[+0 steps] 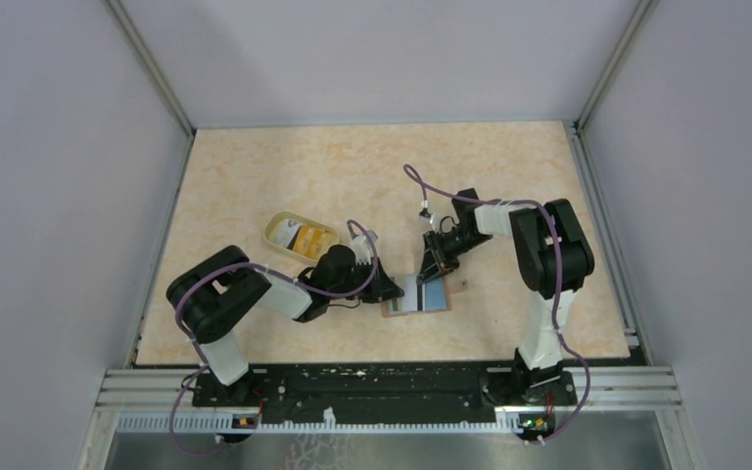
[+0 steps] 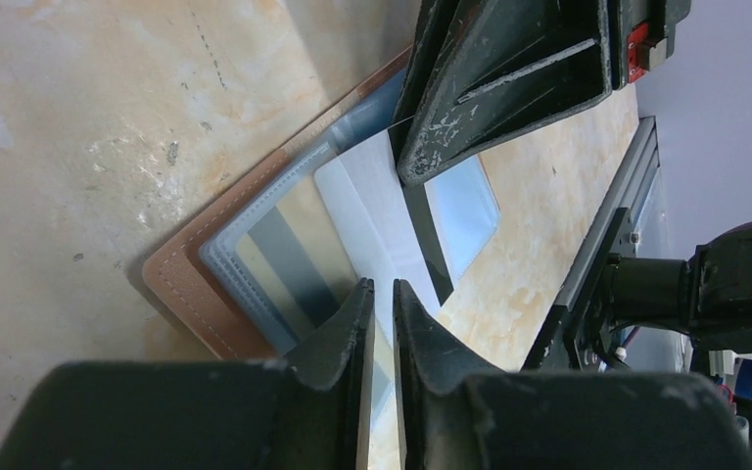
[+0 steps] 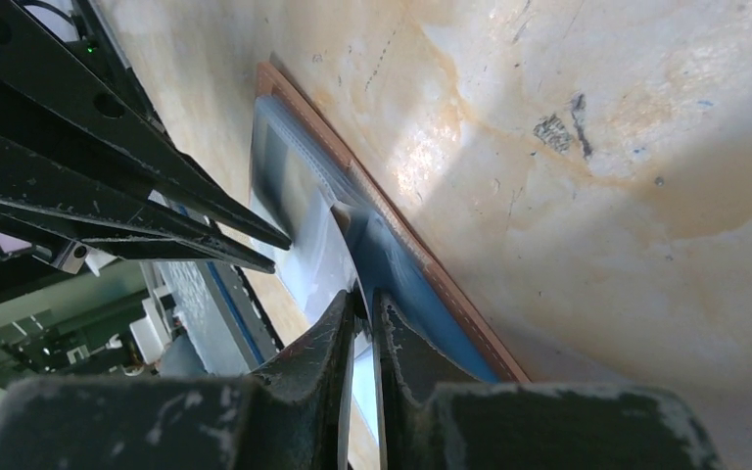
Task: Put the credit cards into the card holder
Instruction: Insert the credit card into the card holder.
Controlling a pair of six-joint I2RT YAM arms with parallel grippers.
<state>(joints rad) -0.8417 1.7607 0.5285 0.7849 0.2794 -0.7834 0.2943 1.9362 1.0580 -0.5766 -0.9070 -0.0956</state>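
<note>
The card holder (image 1: 438,300) (image 2: 181,284) (image 3: 392,220) lies open on the table, reddish-brown outside and light blue inside. A white credit card (image 2: 367,211) (image 3: 308,257) with a black stripe lies partly in its pocket. My right gripper (image 1: 428,277) (image 3: 364,299) (image 2: 409,168) points down at that card's edge, its jaws a narrow slit apart. My left gripper (image 1: 392,291) (image 2: 382,289) (image 3: 280,255) rests on the holder's left side, all but shut, with nothing seen in the slit. An orange-yellow card (image 1: 305,238) lies in the cup.
A translucent yellowish plastic cup (image 1: 282,227) sits left of the holder, behind the left arm. The two grippers are close together over the holder. Grey walls stand around the table, and a metal rail (image 1: 392,387) runs along the near edge.
</note>
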